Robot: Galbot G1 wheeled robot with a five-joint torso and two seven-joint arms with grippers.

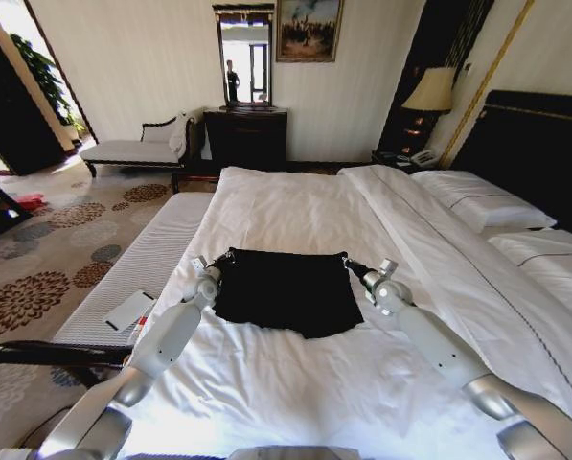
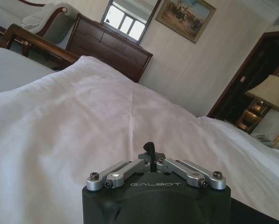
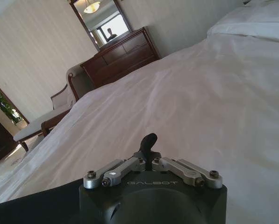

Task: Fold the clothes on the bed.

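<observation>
The clothes, a black T-shirt [image 1: 286, 290], lie as a flat dark rectangle in the middle of the bed [image 1: 295, 206] on its white sheet. My left gripper [image 1: 218, 261] sits at the shirt's far left corner and my right gripper [image 1: 353, 264] at its far right corner. In the left wrist view the left gripper [image 2: 151, 161] has its fingers pressed together, with a dark tip sticking up. The right gripper [image 3: 148, 156] looks the same in the right wrist view. Black fabric [image 3: 36, 205] trails beside the right gripper and shows as a dark strip [image 2: 251, 214] by the left one.
White pillows [image 1: 487, 201] lie at the right, before the dark headboard [image 1: 544, 153]. A pale bench [image 1: 142, 268] along the bed's left side carries a flat white object [image 1: 129, 310]. A dark dresser [image 1: 247, 134], a chaise [image 1: 137, 149] and a lamp [image 1: 431, 91] stand at the far wall.
</observation>
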